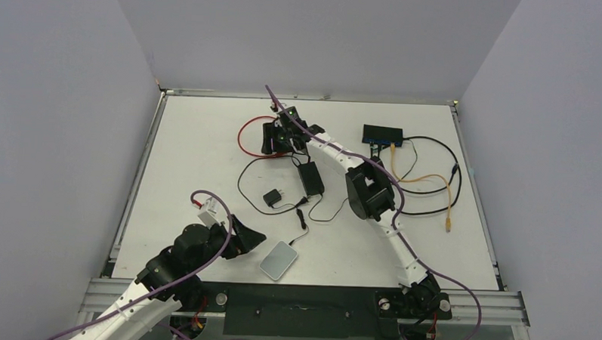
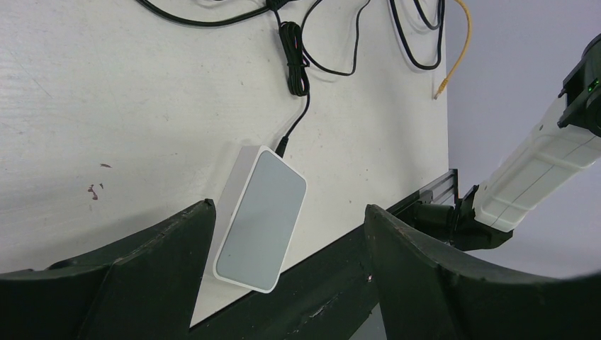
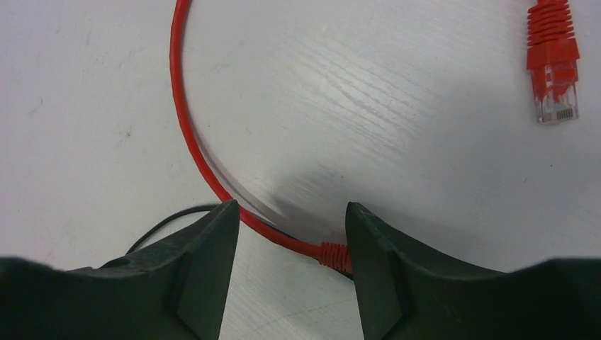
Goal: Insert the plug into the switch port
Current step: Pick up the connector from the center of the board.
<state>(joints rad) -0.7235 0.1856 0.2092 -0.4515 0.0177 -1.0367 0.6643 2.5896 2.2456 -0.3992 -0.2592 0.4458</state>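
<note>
The right gripper (image 3: 290, 212), black jaws spread, straddles the stiff ribbed rear of a light red plastic plug (image 3: 333, 255) on a limp red cable (image 3: 186, 127), likely its firmest hold, well left of the flat black blue-trimmed switch box (image 1: 382, 133).

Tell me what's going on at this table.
The right gripper is out at the far middle of the table, its open fingers straddling a red cable just by the boot of one plug; it has not clamped. The cable's other plug lies loose nearby. The switch sits further right with other cables running from it, the red one not among them. The left gripper hangs open to the left of a grey-topped box at the near edge, holding nothing.
</note>
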